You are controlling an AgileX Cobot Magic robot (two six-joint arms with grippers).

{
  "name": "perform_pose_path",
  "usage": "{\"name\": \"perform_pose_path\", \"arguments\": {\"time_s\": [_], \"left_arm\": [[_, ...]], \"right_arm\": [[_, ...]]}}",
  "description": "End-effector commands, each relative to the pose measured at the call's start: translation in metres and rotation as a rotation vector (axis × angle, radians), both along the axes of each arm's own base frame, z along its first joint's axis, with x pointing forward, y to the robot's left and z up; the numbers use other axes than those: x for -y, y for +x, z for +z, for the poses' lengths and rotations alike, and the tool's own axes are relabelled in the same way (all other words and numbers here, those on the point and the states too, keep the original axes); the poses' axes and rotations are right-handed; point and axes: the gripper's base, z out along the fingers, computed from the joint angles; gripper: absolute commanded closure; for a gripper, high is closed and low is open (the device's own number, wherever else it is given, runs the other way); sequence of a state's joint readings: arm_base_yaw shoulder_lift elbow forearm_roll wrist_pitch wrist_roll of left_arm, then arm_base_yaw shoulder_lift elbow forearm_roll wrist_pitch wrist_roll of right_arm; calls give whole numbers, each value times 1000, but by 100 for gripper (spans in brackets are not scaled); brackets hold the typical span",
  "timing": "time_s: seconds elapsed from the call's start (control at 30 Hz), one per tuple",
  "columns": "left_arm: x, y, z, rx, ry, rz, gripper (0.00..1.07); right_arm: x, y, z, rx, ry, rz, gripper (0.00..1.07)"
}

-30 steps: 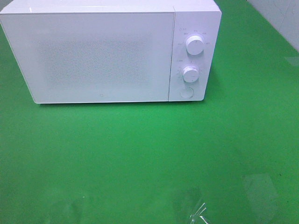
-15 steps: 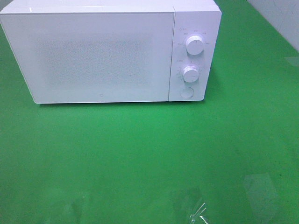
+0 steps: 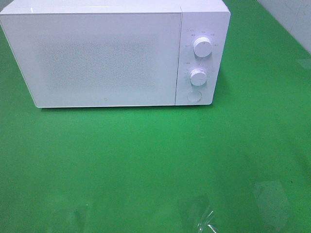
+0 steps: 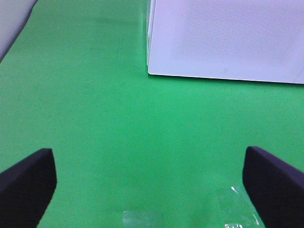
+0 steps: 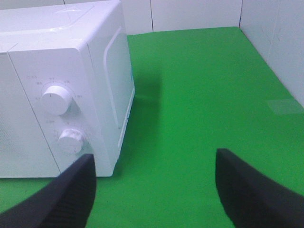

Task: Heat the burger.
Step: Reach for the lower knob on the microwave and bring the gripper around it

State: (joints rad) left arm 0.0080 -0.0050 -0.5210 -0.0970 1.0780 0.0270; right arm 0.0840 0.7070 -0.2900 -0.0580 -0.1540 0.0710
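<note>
Little settled: saw no burger, found microwave (image 3: 112, 53) shut, left claw (image 4: 148, 175) and right claw (image 5: 153, 178) spread, empty; judged loading either finished or unstarted.

A green table (image 3: 146, 160) carries a white microwave (image 3: 102, 58), which stands flat on it with its door face and dials turned to the open stretch of cloth. Well in front of the microwave, below its dial end, lies a crumpled scrap of clear film (image 3: 206, 221). A flat clear patch (image 3: 269, 196) lies near that scrap, farther out past the dial end. Another small clear patch (image 3: 303, 63) lies level with the microwave, well off its dial side.
</note>
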Motion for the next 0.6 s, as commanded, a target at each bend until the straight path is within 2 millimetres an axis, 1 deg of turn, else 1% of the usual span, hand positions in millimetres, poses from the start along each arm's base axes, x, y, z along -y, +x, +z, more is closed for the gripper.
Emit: {"name": "perform_pose_path", "arguments": {"time_s": [0.03, 0.07, 0.1, 0.13, 0.17, 0.23, 0.33, 0.37, 0.4, 0.47, 0.5, 0.53, 0.57, 0.6], "left_arm": [[0, -2, 0, 24, -2, 1, 7], [0, -2, 0, 24, -2, 1, 7], [0, -2, 0, 24, -2, 1, 7], [0, -2, 0, 24, -2, 1, 7], [0, -2, 0, 24, -2, 1, 7], [0, -2, 0, 24, -2, 1, 7], [0, -2, 0, 24, -2, 1, 7], [0, -2, 0, 24, -2, 1, 7], [0, -2, 0, 24, -2, 1, 7], [0, -2, 0, 24, -2, 1, 7], [0, -2, 0, 24, -2, 1, 7], [0, -2, 0, 24, -2, 1, 7], [0, -2, 0, 24, -2, 1, 7], [0, -2, 0, 24, -2, 1, 7]], "right_arm": [[-1, 11, 0, 56, 17, 4, 37], [-2, 19, -3, 66, 20, 7, 37], [-2, 19, -3, 66, 20, 7, 37], [-3, 28, -4, 99, 25, 12, 37], [-3, 28, -4, 99, 25, 12, 37], [-5, 42, -5, 189, 35, 22, 37], [-6, 44, -6, 201, 31, 24, 37], [-6, 51, -11, 207, 9, 20, 37], [-6, 51, -11, 207, 9, 20, 37], [-2, 64, -26, 179, -26, -30, 37], [-2, 64, -26, 179, -26, -30, 37], [-4, 68, -32, 168, -32, -54, 37], [-4, 68, -32, 168, -32, -54, 37], [-10, 72, -37, 169, -57, -62, 37]]}}
